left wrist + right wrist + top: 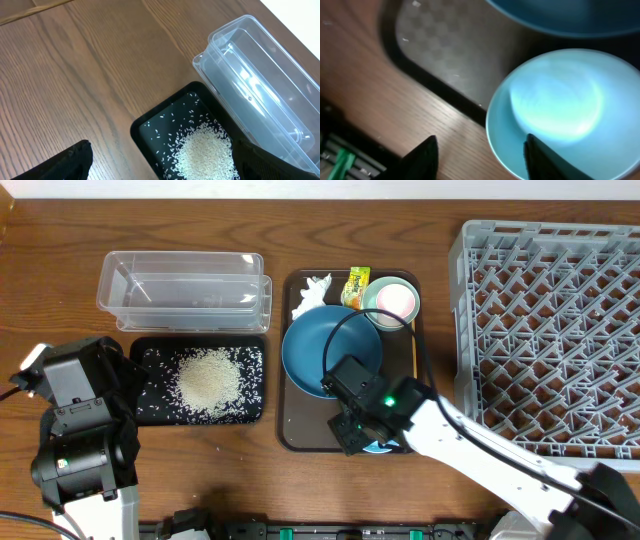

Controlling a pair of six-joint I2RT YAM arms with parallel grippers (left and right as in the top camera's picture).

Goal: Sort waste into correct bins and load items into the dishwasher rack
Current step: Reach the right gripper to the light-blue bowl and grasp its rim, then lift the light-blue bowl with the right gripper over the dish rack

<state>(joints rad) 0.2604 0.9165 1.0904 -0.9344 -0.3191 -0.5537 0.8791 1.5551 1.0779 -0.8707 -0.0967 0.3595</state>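
Note:
A light-blue bowl (560,105) sits at the near edge of the brown serving tray (445,50), with its rim jutting over the tray's edge. My right gripper (480,160) is open astride that rim, one finger (540,160) inside the bowl and the other (422,160) over the wood. From overhead the arm hides most of this bowl (385,448). The large dark-blue bowl (330,350) lies just behind it. White tissue (312,295), yellow-green wrapper (355,287) and a mint-white bowl (372,292) holding the pink cup (396,301) fill the tray's far end. My left gripper (165,165) hangs open above the wood beside the rice (205,152) tray.
Rice grains (208,378) lie heaped in the black tray (145,405), and the clear tub (185,288) stands behind it. The grey dishwasher rack (550,330) fills the right side. My left arm (80,410) stands at the near left corner.

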